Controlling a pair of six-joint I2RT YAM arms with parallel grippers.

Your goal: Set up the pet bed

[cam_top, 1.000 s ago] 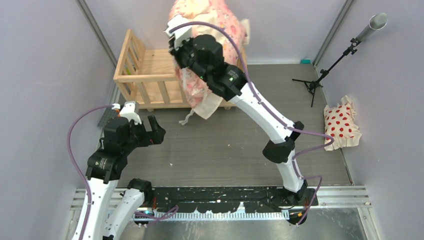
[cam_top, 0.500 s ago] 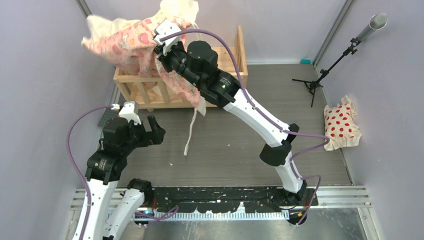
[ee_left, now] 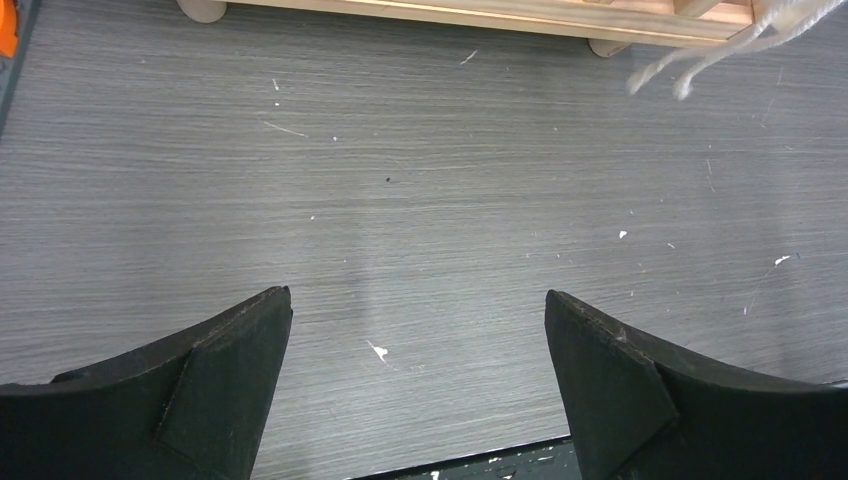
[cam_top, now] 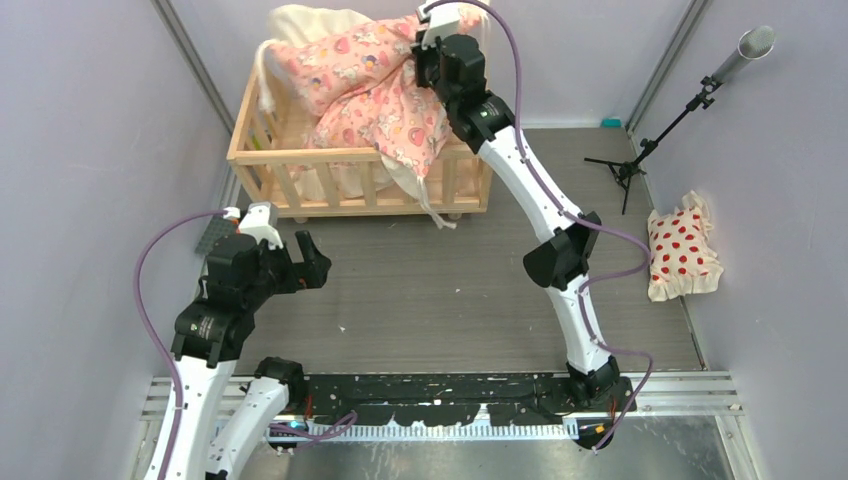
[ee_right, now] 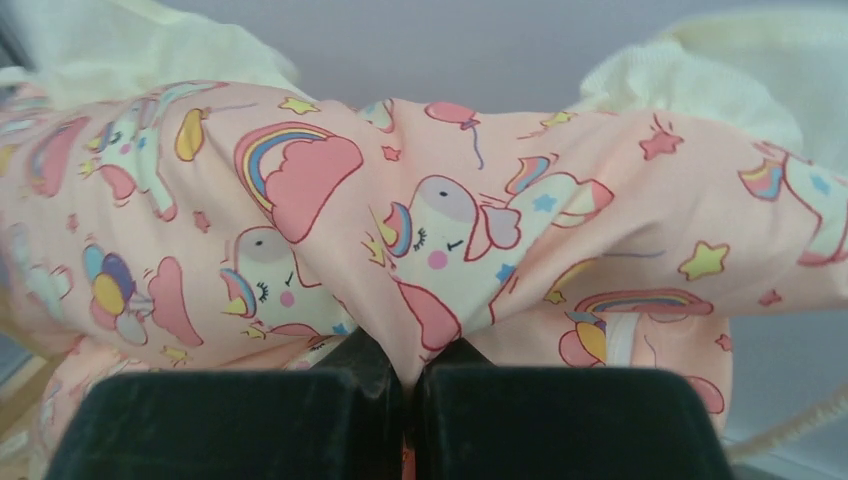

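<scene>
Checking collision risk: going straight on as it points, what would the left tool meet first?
Probably the table; the open left tool angles down at it, with the pet bed farther on, though depth is unclear.

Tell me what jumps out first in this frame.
The pink cartoon-print cushion lies crumpled over the wooden pet bed at the far left, pinched in the shut right claw. A red-dotted white pillow sits alone at the far right, and the left claw hangs open.
</scene>
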